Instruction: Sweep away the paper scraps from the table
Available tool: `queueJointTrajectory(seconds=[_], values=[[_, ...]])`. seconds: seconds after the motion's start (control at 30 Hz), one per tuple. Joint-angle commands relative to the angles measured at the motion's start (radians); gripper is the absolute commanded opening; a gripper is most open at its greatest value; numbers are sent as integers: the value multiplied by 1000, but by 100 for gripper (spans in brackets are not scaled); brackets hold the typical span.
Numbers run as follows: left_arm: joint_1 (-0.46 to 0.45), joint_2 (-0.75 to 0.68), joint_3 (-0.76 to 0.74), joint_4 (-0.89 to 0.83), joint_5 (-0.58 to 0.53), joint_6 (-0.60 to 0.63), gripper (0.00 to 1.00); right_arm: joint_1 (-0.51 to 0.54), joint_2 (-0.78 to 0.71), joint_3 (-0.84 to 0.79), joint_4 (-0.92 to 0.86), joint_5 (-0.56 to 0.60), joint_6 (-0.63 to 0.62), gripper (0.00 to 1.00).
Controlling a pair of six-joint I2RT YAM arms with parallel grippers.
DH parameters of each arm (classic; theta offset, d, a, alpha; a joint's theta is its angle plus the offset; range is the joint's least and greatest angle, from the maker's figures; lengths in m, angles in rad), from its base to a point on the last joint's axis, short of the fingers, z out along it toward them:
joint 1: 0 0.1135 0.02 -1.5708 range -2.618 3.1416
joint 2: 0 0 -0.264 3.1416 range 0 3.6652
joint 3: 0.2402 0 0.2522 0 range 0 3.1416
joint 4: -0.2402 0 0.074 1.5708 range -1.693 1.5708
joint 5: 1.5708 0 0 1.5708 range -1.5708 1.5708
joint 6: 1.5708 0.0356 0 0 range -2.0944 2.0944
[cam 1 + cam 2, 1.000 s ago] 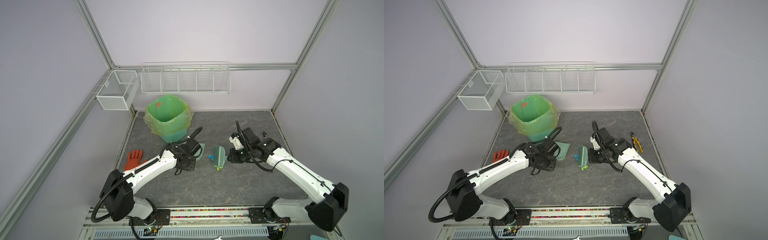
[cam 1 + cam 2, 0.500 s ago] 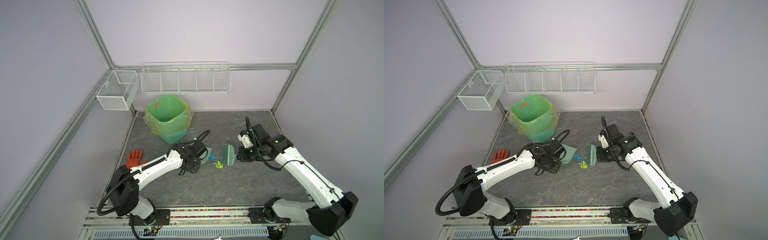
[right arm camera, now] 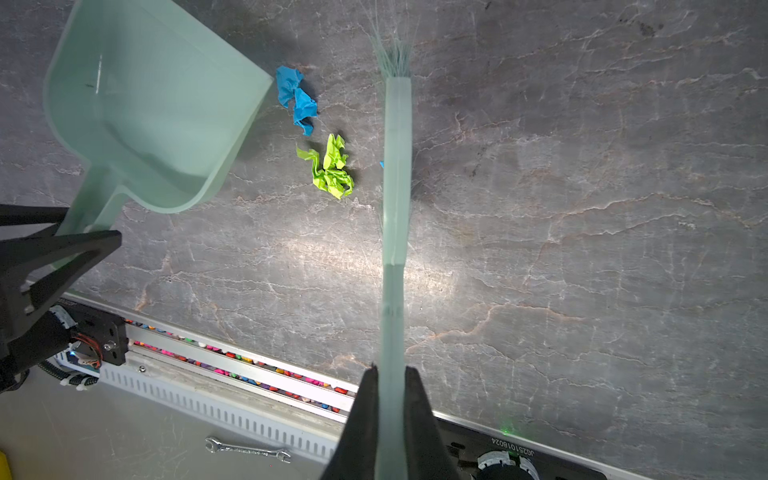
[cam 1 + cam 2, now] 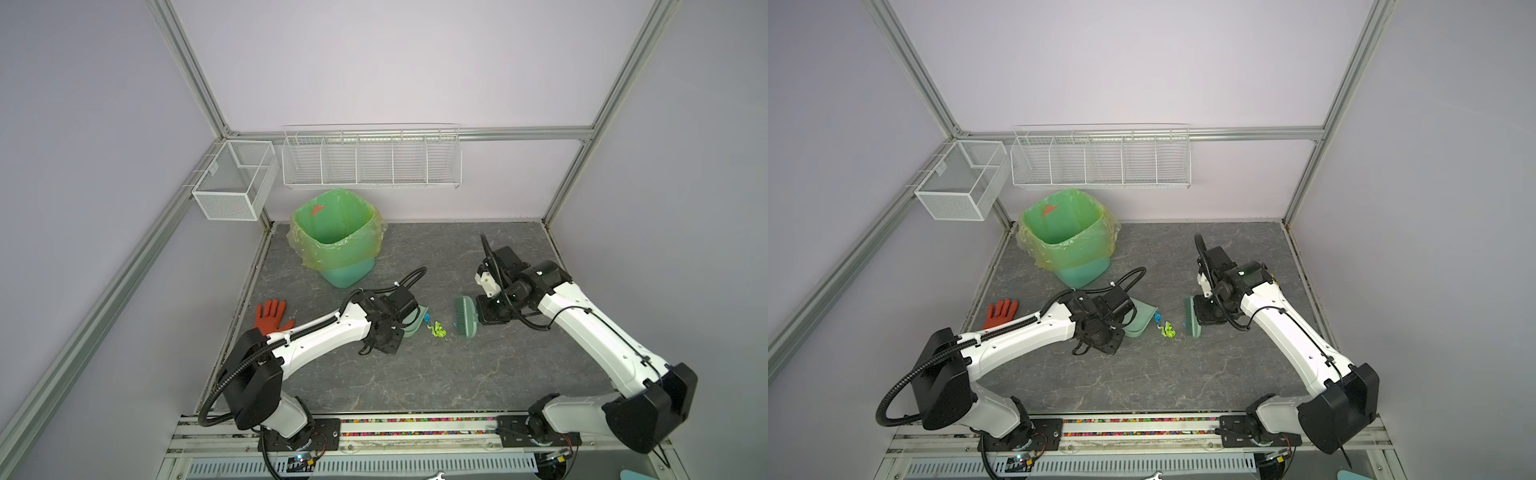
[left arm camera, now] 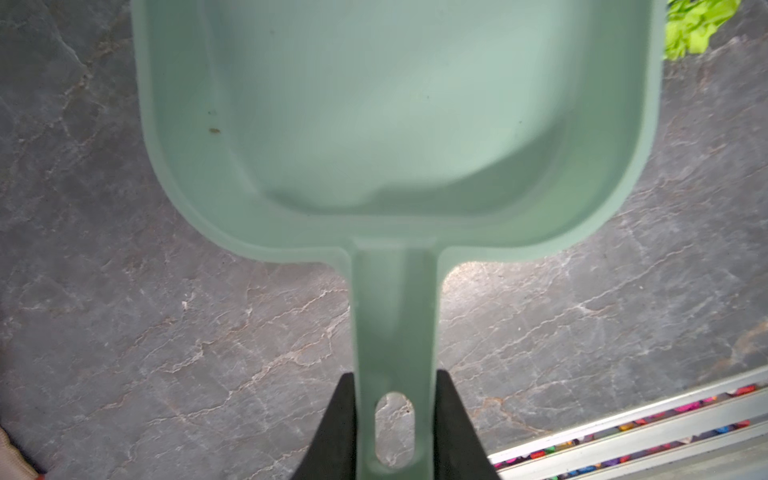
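The table (image 3: 582, 208) looks like veined stone, smooth, with a soft shine under the light. The dustpan (image 5: 395, 104) is smooth pale green plastic, almost matt. The brush (image 3: 397, 166) is of the same plastic, with thin bristles. The paper scraps (image 3: 332, 170) are crumpled matt paper. In a top view, left of the middle, the bag (image 4: 336, 245) is thin glossy film, the baskets (image 4: 372, 160) above it white wire, and the glove (image 4: 272, 318) looks like rubber.

My table (image 4: 415, 374), dark grey marble with pale veins, fills the lower middle in both top views. On it stand a green-lined bin (image 4: 347, 274) upper left, an orange-red glove (image 4: 271, 316) at its left edge, and paper scraps (image 4: 435, 330) near the centre.
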Motion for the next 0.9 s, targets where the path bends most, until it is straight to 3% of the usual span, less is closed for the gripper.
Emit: queueJointTrajectory(seconds=[0.0,0.47,0.77,0.87], values=[[-6,8,1,3,22,-41,0,-2,24,27,9,-22,-22,7],[-12,-68,-84,-47,6,-65,0,1,64,38,21,-51,-32,7],[-37,-88,-104,-62,54,-54,0,1,119,75,9,-49,-49,7],[-41,-94,-125,-48,125,-71,0,1,125,81,7,-51,-52,7]])
